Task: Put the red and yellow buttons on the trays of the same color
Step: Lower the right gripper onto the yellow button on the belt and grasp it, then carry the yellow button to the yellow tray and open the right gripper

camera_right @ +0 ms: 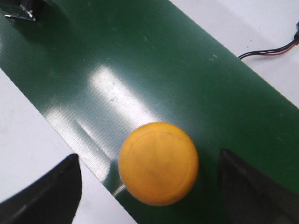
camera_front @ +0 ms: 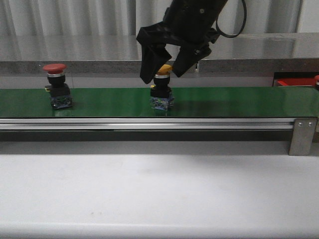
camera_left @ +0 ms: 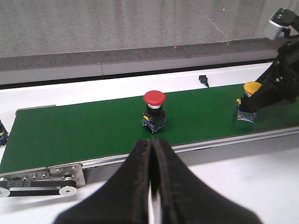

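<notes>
The right gripper [camera_front: 166, 69] hung over the yellow button [camera_front: 162, 88] on the green belt [camera_front: 239, 102], jaws apart on either side of its cap, not touching. The button stood upright, long axis vertical, cap up. A clean pick would likely need only closing the jaws on the cap. The left gripper [camera_left: 151, 154], jaws together, waited well away from the upright red button [camera_left: 154, 112].
</notes>
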`<state>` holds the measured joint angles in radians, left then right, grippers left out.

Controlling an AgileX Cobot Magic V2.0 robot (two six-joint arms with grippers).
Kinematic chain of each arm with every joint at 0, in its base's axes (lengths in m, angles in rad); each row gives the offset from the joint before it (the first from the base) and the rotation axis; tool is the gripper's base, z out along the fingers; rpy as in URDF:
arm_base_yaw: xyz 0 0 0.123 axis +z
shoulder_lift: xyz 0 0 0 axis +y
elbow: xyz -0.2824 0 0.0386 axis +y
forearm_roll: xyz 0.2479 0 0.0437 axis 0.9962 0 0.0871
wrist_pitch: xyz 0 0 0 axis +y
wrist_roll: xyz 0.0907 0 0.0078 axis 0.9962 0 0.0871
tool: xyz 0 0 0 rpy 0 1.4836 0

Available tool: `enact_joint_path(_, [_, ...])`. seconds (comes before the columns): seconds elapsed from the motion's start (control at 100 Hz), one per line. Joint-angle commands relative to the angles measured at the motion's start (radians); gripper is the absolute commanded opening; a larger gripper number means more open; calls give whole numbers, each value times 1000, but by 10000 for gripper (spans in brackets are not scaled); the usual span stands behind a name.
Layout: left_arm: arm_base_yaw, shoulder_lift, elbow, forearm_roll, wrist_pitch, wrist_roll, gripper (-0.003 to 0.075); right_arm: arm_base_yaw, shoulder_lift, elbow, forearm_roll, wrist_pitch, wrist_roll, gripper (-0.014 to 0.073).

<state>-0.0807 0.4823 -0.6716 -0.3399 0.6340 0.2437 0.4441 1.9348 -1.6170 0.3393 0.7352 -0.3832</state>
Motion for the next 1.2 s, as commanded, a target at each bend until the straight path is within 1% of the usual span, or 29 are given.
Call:
enact_joint_path(0.0, [-8,8,-27,-23,-73,2,-20,3,-46,-37,4,-47,-1,493])
enact_joint_path(0.12, [-8,8,-27,-23,-73,2,-20,3,-45,-37,-1,-51,-1,297])
enact_joint_path(0.17, [-8,8,-27,-23,-73,2,-20,3,-45,-37,-7,-53,7,232])
enact_joint_path(0.24, [-8,8,-27,-23,-73,2,-20,3,-48,-37,-15,-56,18,166])
enact_joint_path(0.31, [-8,8,-27,-23,-73,2,-20,3,-57,-37,-23,-52,41,133])
enact_joint_path(0.39, [-8,8,-27,-23,-73,2,-20,3,-79,-36,-52,-52,94,129])
enact_joint_path(0.56, [-8,8,-27,-23,-73,2,-20,1,-154,-29,-182,-47,315,129])
enact_joint_path(0.68, [-8,8,-27,-23,-73,2,-20,-8,-216,-10,-266,-38,392,129])
enact_joint_path(0.8, [-8,8,-27,-23,-73,2,-20,-41,-284,40,-292,-31,410,129])
enact_joint_path(0.94, [-8,8,-27,-23,-73,2,-20,-112,-378,129,-293,-31,416,129])
enact_joint_path(1.19, [-8,8,-27,-23,-73,2,-20,-308,-534,257,-339,-17,416,129])
